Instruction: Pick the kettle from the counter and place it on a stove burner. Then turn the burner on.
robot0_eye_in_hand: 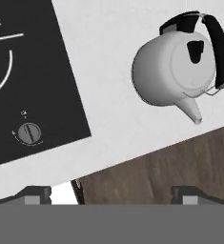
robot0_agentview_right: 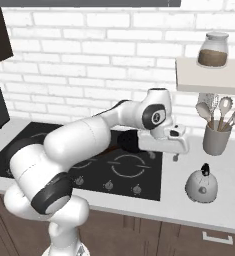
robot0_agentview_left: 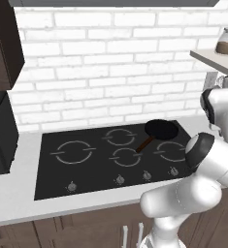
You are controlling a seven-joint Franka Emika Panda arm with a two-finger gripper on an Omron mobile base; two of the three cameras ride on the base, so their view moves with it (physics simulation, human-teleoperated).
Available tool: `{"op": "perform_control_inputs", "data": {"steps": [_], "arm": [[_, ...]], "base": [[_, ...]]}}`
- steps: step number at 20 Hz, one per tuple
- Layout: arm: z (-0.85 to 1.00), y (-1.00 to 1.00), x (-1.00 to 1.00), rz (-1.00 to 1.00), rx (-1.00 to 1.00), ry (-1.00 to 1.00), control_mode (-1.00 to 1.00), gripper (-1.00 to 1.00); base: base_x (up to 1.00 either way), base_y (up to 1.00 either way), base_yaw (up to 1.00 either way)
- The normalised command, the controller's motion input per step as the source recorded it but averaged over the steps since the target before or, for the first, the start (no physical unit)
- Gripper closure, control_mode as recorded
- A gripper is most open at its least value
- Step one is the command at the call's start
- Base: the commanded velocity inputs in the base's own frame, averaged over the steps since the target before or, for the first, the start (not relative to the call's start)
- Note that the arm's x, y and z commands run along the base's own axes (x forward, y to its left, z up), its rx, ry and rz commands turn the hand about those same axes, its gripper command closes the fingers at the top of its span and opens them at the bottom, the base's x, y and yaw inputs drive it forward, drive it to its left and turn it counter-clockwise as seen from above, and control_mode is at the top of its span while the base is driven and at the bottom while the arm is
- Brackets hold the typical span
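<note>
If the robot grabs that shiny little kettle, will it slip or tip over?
The kettle looks smooth and rounded, so fingers on its dome would probably slide. Its black handle arches over the top and seems the safer grip. It sits squat and wide on the counter, so a light nudge likely won't tip it.

The white arm rises from its base at the near edge of the scene, bends at a dark elbow joint and reaches forward and to the right, its forearm running roughly level. At the far end the wrist turns downward, so the gripper (robot0_agentview_right: 176,156) hangs pointing down, well above the surface. In the hand view its two dark fingertips (robot0_eye_in_hand: 37,194) stand wide apart with bare space between them.
</note>
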Motion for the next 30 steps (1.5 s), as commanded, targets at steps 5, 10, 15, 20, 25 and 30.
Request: {"op": "perform_control_inputs", "data": {"steps": [5,10,15,20,25,30], "arm": [[-0.01,-0.12,0.07,0.38,0.00,-0.03,-1.00,-1.00],[-0.16,-0.24,0.05,0.31,0.02,-0.04,-1.00,-1.00],[-0.20,-0.43,0.08,0.25,0.11,-0.06,-1.00,-1.00],[-0.19,-0.54,0.14,0.15,0.13,-0.02,-1.00,-1.00],[-0.01,-0.57,0.05,0.01,0.11,-0.01,-1.00,-1.00],[0.01,-0.23,0.04,-0.01,0.03,0.00,-1.00,-1.00]], "base": [[0.00,0.00,0.00],[0.00,0.00,0.00],[0.00,0.00,0.00],[0.00,0.00,0.00],[0.00,0.00,0.00],[0.00,0.00,0.00]]}}
